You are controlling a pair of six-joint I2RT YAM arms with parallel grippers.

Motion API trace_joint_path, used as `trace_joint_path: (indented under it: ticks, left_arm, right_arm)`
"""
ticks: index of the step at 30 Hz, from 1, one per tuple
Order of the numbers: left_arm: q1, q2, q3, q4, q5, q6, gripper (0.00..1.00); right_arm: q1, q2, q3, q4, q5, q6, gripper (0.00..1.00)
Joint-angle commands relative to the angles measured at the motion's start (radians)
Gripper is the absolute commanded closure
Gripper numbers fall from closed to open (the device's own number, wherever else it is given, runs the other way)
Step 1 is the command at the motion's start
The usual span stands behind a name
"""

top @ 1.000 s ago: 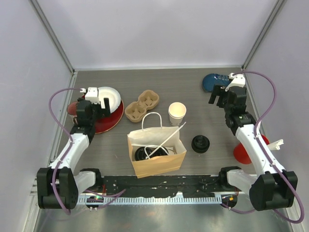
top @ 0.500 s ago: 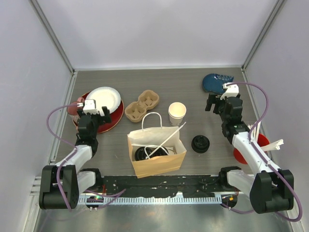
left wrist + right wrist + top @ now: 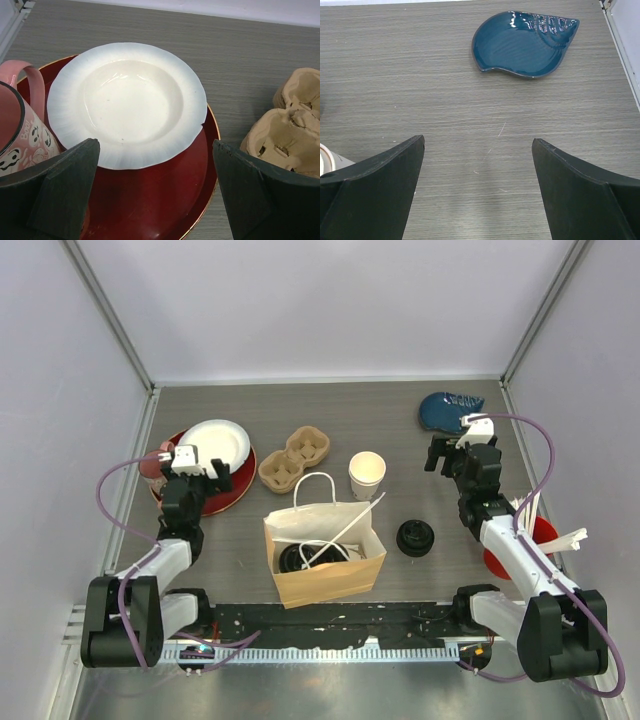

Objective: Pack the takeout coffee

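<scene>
One white paper cup [image 3: 367, 473] stands lidless and upright on the table, beyond the brown paper bag [image 3: 325, 552]; a sliver of the cup [image 3: 331, 158] shows at the left edge of the right wrist view. Inside the bag I see a round black lid [image 3: 297, 557] and white handle cords; what is under the lid is hidden. My left gripper [image 3: 196, 470] [image 3: 154, 150] hangs open over the near rim of the red plate [image 3: 165, 200]. My right gripper [image 3: 453, 453] [image 3: 478, 142] hangs open over bare table, near the blue dish [image 3: 522, 42].
A white bowl [image 3: 125, 102] lies on the red plate, with a pink mug [image 3: 20, 135] at its left. A cardboard cup carrier [image 3: 295, 458] sits between the plate and the cup. A stack of black lids [image 3: 415, 537] lies right of the bag. A red object [image 3: 520, 545] is beside the right arm.
Both arms have come down a little: the left gripper over the plate's near rim, the right gripper near the blue dish. Both stayed open.
</scene>
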Motion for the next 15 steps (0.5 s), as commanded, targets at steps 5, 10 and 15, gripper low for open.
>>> trace_joint_path:
  ticks: [5, 10, 15]
  left_arm:
    - [0.007, 0.014, -0.002, 0.074, -0.001, -0.001, 0.00]
    - [0.005, 0.011, -0.005, 0.080, 0.022, 0.009, 0.00]
    - [0.007, 0.008, -0.008, 0.082, 0.011, -0.004, 0.00]
  right_arm:
    - [-0.001, -0.030, 0.001, 0.064, -0.014, -0.019, 0.06]
    - [-0.001, -0.028, 0.004, 0.061, -0.011, -0.019, 0.06]
    - [-0.001, -0.024, 0.002, 0.060, -0.019, -0.019, 0.06]
